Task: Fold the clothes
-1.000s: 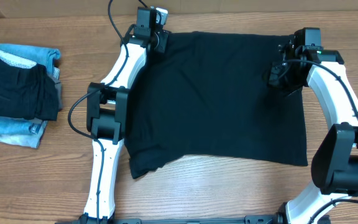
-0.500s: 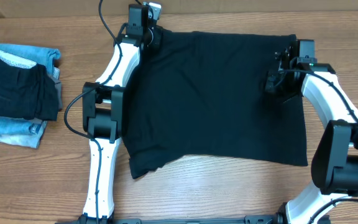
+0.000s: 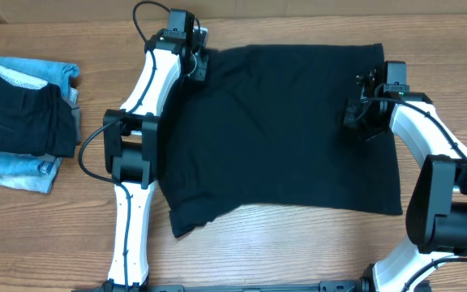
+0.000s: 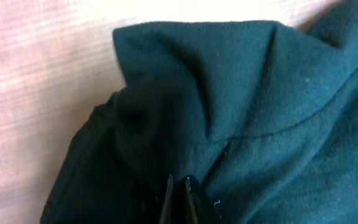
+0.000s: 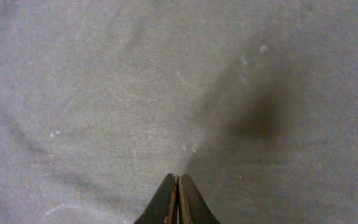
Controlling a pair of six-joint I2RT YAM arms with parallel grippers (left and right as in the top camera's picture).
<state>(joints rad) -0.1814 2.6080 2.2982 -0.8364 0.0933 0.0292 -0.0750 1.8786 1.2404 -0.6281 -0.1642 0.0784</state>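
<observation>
While the black shirt [image 3: 282, 130] is lying spread flat on the wooden counter [image 3: 298, 251], its long axis is running from left to right across the overhead view, with one loose corner sticking out toward the near left; which edge is the collar is not showing from above. The left gripper [image 3: 194, 66] is sitting at the shirt's far left corner, and the right gripper [image 3: 357, 113] is resting on the cloth near its right edge. Off to the left, well apart from the shirt, a dark folded garment [image 3: 19, 118] is lying on top of light-blue denim pieces [image 3: 31, 69]. The left wrist view is showing what the overhead is hiding: fingertips pressed together on a raised, bunched fold crossed by a curved seam. The right wrist view is showing closed tips touching flat fabric.
</observation>
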